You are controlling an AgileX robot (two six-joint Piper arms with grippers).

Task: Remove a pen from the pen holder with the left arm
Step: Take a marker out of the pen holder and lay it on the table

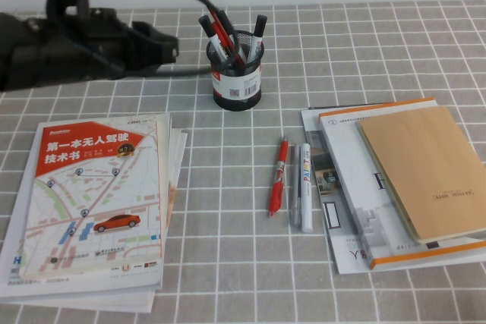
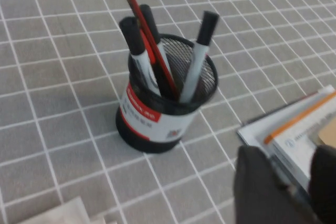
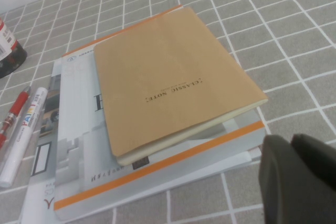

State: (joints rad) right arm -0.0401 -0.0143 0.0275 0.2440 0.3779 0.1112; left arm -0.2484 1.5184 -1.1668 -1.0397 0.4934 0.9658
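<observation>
At the far left of the table in the high view, the left gripper hangs just beside the black wire-mesh pen holder, about level with its rim and not touching it. The holder stands upright at the far middle of the table, its pens leaning outward. Risk: a sideways approach at that level could strike the mesh wall and push or tip the light holder. Count on the grey tiled table surface:
- one holder
- three loose writing tools lying side by side near the centre: a red pen, a slim grey pen and a white paint marker
- one stack of booklets with an orange map cover at the left
- one book stack at the right, topped by a tan notebook

Left wrist view: the fingers stand apart with nothing between them, so no pen is grasped. The holder carries at least four items: three black-capped markers and one long slender red pencil-like pen. Risk: they lean crossed against one another, so closing on one may catch a neighbour and drag it out, or lift the holder with it.

Right wrist view: the right gripper sits low over the table beside a corner of the book stack, fingers pressed together and grasping nothing. It does not appear in the high view.
</observation>
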